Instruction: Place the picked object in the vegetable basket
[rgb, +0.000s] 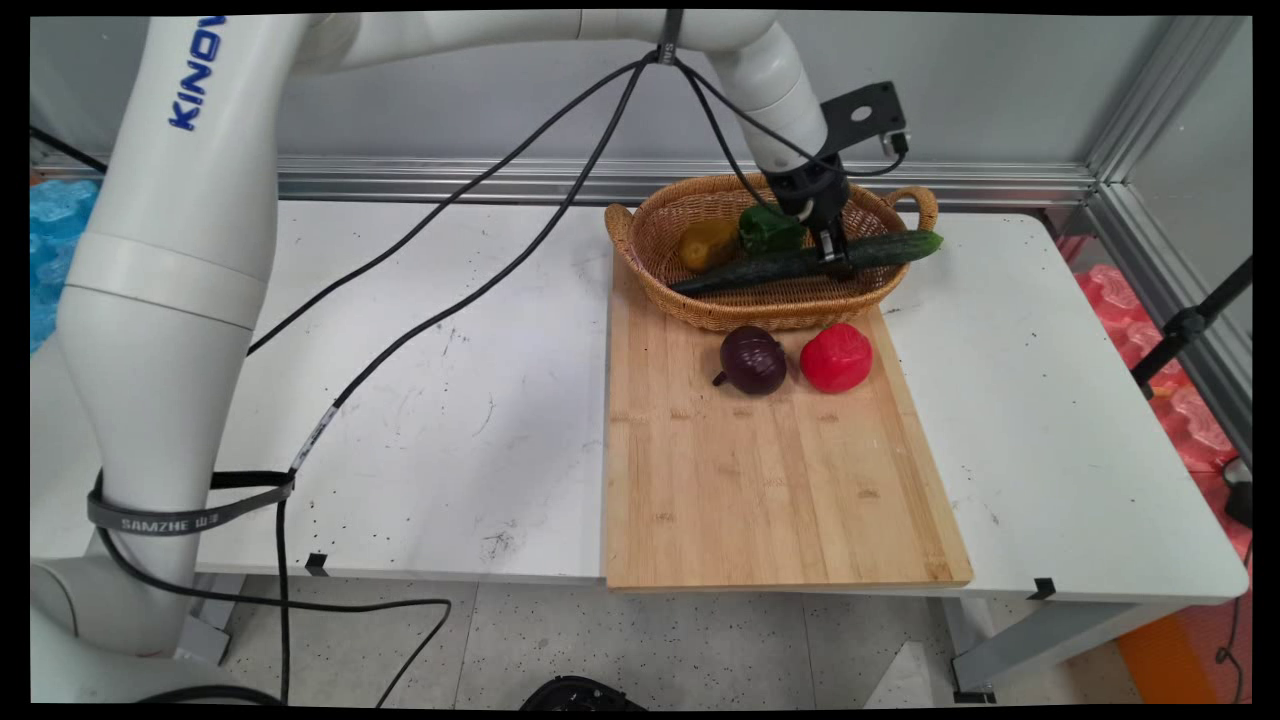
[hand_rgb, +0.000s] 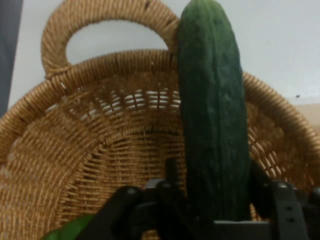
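Note:
My gripper (rgb: 835, 258) hangs low inside the wicker basket (rgb: 760, 318), shut on a long dark green cucumber (rgb: 760, 268). The cucumber lies slanted across the basket, its right end poking out over the rim by the right handle. In the hand view the cucumber (hand_rgb: 212, 125) runs up between my gripper's (hand_rgb: 215, 200) two fingers, which press against both its sides, over the basket's woven wall (hand_rgb: 100, 150). A green pepper (rgb: 768, 228) and a yellow pepper (rgb: 708, 244) sit in the basket just left of the gripper; a bit of the green pepper (hand_rgb: 70, 231) shows at the bottom left.
The basket stands on the far end of a wooden cutting board (rgb: 770, 480). A purple onion (rgb: 753, 360) and a red pepper (rgb: 836, 357) rest on the board just in front of the basket. Black cables hang from the arm over the table's left half.

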